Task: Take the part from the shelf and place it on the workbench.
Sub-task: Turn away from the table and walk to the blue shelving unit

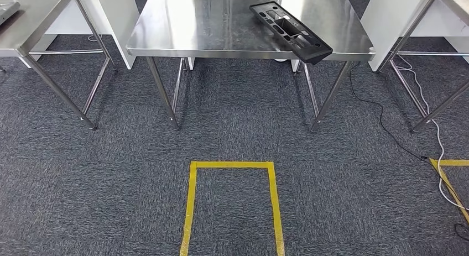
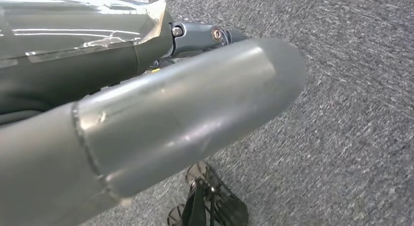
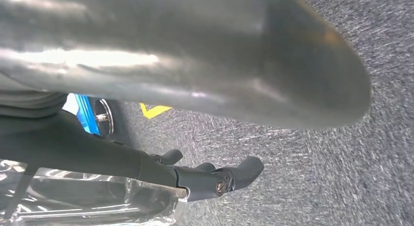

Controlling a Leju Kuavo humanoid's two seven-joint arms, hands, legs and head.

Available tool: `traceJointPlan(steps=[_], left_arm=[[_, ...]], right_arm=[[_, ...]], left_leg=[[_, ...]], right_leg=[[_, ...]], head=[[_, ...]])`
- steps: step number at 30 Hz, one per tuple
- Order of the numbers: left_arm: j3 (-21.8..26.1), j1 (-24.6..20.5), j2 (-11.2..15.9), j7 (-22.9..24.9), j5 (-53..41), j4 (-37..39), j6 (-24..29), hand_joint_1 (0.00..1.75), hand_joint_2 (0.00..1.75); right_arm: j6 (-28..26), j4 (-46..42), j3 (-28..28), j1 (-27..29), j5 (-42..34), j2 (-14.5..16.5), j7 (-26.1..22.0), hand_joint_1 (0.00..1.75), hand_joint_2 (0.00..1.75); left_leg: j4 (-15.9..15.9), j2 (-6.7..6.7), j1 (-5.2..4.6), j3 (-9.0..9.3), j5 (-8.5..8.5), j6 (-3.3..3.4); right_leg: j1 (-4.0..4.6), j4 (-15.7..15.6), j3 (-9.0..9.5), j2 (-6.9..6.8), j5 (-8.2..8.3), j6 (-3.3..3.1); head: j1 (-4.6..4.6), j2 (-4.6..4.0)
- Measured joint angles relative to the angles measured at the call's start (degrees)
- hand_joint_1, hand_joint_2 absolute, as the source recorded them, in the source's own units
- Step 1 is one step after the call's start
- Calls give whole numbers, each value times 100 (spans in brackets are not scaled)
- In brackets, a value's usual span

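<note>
Left hand (image 2: 161, 123) hangs low, holding nothing; right hand (image 3: 195, 79) same, dark fingers (image 3: 229, 177) loosely extended.

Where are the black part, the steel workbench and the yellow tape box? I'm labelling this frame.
black part (image 1: 290, 31), head view, middle of its top face.
steel workbench (image 1: 210, 24), head view, bare tabletop.
yellow tape box (image 1: 232, 165), head view, far strip.

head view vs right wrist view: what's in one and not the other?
Head view: a black part lying on the steel workbench, overhanging its front edge, and a yellow tape rectangle on the floor. Right wrist view: the right robot hand, holding nothing, above the floor. Both: grey carpet and yellow tape.
</note>
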Motion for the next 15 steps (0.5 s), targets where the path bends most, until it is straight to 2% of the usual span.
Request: traceJointPlan(steps=[1, 2, 4, 5, 6, 7, 8, 9, 10, 11, 12, 13, 14, 15], left_arm=[[-1, -2, 0, -4, 1, 0, 1, 0, 0], [-1, -3, -1, -9, 1, 0, 1, 0, 0], [-2, -5, -11, -16, 5, 0, 2, 0, 0], [-2, -9, -16, -19, 7, 0, 2, 0, 0], [-2, -13, -20, -21, 10, 0, 2, 0, 0], [-2, -16, -20, -23, 10, 0, 1, 0, 0], [-1, -16, -19, -26, 11, 0, 1, 0, 0], [-1, -16, -19, -27, 11, 0, 1, 0, 0], [-1, -16, -19, -27, 11, 0, 0, 0, 0], [-1, -16, -21, -27, 11, 0, 0, 0, 0], [-1, -16, -26, -27, 11, 0, 0, 0, 0], [-1, -17, -29, -27, 12, 0, 0, 0, 0], [-1, -19, -33, -29, 13, -1, 0, 0, 0], [-1, -20, -36, -31, 14, -1, 0, 0, 0]], right_arm=[[-2, 0, -3, -3, -1, -6, -2, 0, 0], [-3, 1, -7, -5, -1, -11, -4, 0, 0], [-4, 11, -17, 4, -2, -29, -6, 0, 0], [-5, 17, -22, 9, -3, -37, -7, 0, 0], [-5, 23, -27, 12, -5, -47, -7, 0, 0], [-5, 25, -30, 10, -6, -52, -9, 0, 0], [-5, 26, -32, 9, -7, -58, -11, 0, 0], [-5, 27, -34, 7, -7, -66, -13, 0, 0], [-5, 27, -35, 6, -7, -71, -15, 0, 0], [-5, 28, -36, 6, -7, -76, -15, 0, 0], [-5, 28, -37, 5, -7, -81, -15, 0, 0], [-5, 28, -37, 0, -7, -86, -15, 0, 0], [-5, 28, -37, -9, -7, -90, -17, 0, 0], [-5, 28, -37, -18, -2, -95, -20, 0, 0]], left_leg=[[-175, -13, -16, 83, -66, 14], [-230, -21, -36, 85, -72, 37], [-280, -12, -37, 9, -9, 149], [-303, -4, -31, -45, 46, 233], [-323, 5, -24, -112, 111, 317], [-326, 13, -28, -181, 171, 370], [-326, 22, -31, -260, 232, 399], [-325, 32, -36, -339, 295, 403], [-325, 43, -39, -418, 361, 398], [-324, 51, -38, -500, 430, 385], [-323, 56, -35, -578, 499, 366], [-322, 59, -31, -650, 570, 340], [-318, 57, -35, -710, 635, 307], [-321, 57, -40, -745, 703, 269]], right_leg=[[11, 42, -58, -2, 25, 38], [21, 61, -98, -1, 60, 91], [34, 102, -180, 12, 67, 185], [31, 196, -251, 24, -29, 197], [26, 397, -346, 39, -215, 186], [2, 695, -451, 53, -458, 162], [-9, 1054, -550, 62, -685, 154], [-21, 1397, -612, 67, -837, 172], [-33, 1617, -606, 69, -867, 218], [-41, 1661, -508, 69, -781, 286], [-51, 1515, -323, 69, -628, 355], [-66, 1174, -35, 71, -492, 402], [-67, 697, 320, 77, -447, 412], [-57, 252, 619, 93, -480, 377]], head=[[1, 0], [3, 0], [4, 0], [14, 0], [27, 0], [40, 0], [54, 0], [59, 0], [60, 0], [62, 0], [63, 0], [65, 0], [68, 0], [60, 0]])
